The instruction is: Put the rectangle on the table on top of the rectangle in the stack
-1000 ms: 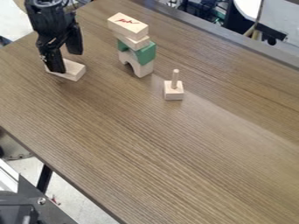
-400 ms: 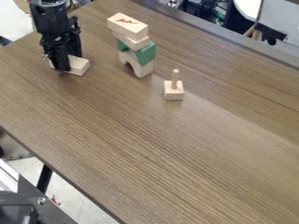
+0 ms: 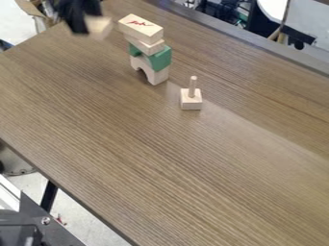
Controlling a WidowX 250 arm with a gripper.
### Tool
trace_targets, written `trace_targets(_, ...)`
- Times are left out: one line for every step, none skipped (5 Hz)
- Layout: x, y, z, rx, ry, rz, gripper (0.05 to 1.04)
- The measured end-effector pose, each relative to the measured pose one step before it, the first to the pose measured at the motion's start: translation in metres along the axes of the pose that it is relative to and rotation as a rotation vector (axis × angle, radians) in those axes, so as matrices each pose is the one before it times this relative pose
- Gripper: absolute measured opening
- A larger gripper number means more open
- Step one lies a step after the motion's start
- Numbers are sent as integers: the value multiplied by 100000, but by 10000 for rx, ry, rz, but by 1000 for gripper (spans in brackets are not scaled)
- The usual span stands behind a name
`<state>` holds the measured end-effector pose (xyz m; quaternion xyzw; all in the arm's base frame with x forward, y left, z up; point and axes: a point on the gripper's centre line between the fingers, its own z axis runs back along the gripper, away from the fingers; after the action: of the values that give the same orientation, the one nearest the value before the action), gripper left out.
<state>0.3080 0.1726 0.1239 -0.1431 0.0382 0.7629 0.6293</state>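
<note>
Nearest, in the lower left corner of the frame, sat a piece of dark equipment (image 3: 32, 221), with a black leg (image 3: 49, 194) between it and the wood-grain table (image 3: 141, 149). The tabletop ran from the lower edge up across the middle. Right of centre in the upper half, a small wooden base with an upright peg (image 3: 191, 102) stood on it. Beyond that and to its left rose the stack: a pale arch block (image 3: 158, 78) at the bottom, a green block (image 3: 161, 58) on it, then a plain wooden block (image 3: 151, 47), and on top the rectangle with a red mark (image 3: 141, 29), its long side set at a slant. Farther off, at the upper left, the gripper (image 3: 82, 30) hung with its claw clenched on the loose wooden rectangle (image 3: 100, 26), which was up off the table, left of the stack and apart from it. Dark clutter (image 3: 221, 9) lay past the table's far edge, at the top.
</note>
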Motion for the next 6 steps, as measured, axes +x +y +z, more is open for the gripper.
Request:
trace_targets(-2397, -1798, 3987, -454, 715, -759, 556)
trace_targets(-1986, -1711, 1343, -232, 262, -697, 556)
trace_targets(-917, -1417, -1818, 353, 82, -392, 556)
trace_targets(-552, -406, -1490, 401, -136, -338, 556)
trace_targets(-95, -358, -544, 48, -222, -171, 556)
trace_targets(-107, -267, -174, -55, -138, -41, 556)
